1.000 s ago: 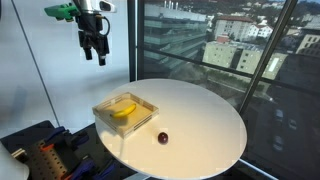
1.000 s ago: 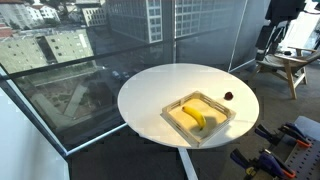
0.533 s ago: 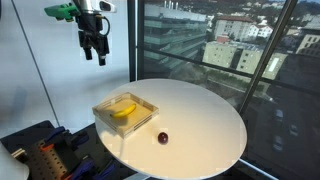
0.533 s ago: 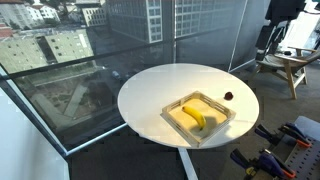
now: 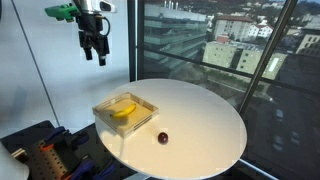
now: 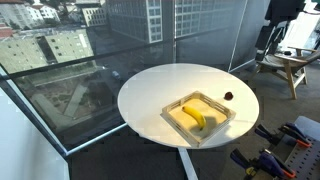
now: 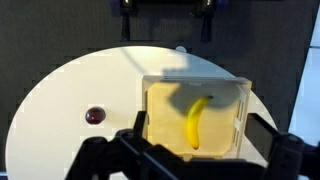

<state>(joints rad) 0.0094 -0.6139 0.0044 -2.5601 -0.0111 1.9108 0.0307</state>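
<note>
A yellow banana [image 5: 123,111] lies in a shallow square wooden box [image 5: 141,123] near the edge of a round white table [image 5: 205,115]. A small dark red fruit [image 5: 162,138] sits on the table beside the box. My gripper [image 5: 95,53] hangs high above the box on the table, open and empty, touching nothing. In the wrist view the banana [image 7: 195,122] and box [image 7: 150,115] lie far below, between my open fingers [image 7: 197,150]. The banana [image 6: 196,117], box [image 6: 176,124] and fruit [image 6: 228,97] show in both exterior views.
Tall glass windows [image 5: 210,40] with a city view stand right behind the table. A wooden armchair [image 6: 291,64] stands near the arm's base. Black and orange clamps and fixtures [image 5: 45,158] sit low beside the table, also seen in an exterior view [image 6: 290,140].
</note>
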